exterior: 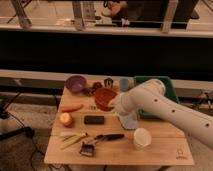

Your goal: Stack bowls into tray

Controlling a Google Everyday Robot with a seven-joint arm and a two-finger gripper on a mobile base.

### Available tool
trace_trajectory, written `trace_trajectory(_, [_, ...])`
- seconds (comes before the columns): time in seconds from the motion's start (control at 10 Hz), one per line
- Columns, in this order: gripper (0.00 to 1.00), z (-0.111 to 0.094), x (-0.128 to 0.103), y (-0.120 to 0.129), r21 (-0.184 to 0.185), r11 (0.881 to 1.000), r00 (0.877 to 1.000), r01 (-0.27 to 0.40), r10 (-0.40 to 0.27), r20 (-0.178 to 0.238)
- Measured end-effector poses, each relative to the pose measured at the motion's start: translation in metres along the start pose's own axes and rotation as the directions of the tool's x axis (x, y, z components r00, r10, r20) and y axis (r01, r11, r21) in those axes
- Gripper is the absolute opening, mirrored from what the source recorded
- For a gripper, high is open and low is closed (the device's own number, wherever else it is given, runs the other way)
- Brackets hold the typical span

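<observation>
The white arm (165,111) reaches in from the lower right across the wooden table (162,150). The gripper (114,103) sits at the arm's far end, at the right rim of the round red-orange bowl (104,98). Contact with the rim cannot be confirmed. The gripper's state (released, clenched or grasping) cannot be told, as the wrist housing hides it.

The red-orange bowl stands upright near the table's middle, left of the dark green rectangular plastic tray (169,82). The round dull purple bowl (76,83) stands at the far left corner, well apart from the gripper. Both bowls are outside the tray. The arm crosses over the tray. An orange carrot (71,107) lies near the left edge, in front of the purple bowl.
</observation>
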Motion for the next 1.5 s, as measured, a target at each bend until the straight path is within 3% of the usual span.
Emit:
trace_trajectory(0.3, [0.02,0.021,-0.03,-0.018,0.029,0.997,0.996,0.074,-0.076,0.039])
trace_trajectory(0.6, [0.0,0.064,-0.087,-0.062,0.081,0.983,0.979,0.166,-0.174,0.107])
trace_trajectory(0.8, [0.0,0.088,-0.105,-0.096,0.124,0.971,0.964,0.203,-0.22,0.148])
trace_trajectory(1.2, [0.0,0.113,-0.108,-0.131,0.188,0.954,0.945,0.233,-0.268,0.189])
trace_trajectory(1.5, [0.0,0.129,-0.108,-0.135,0.204,0.937,0.938,0.282,-0.314,0.149])
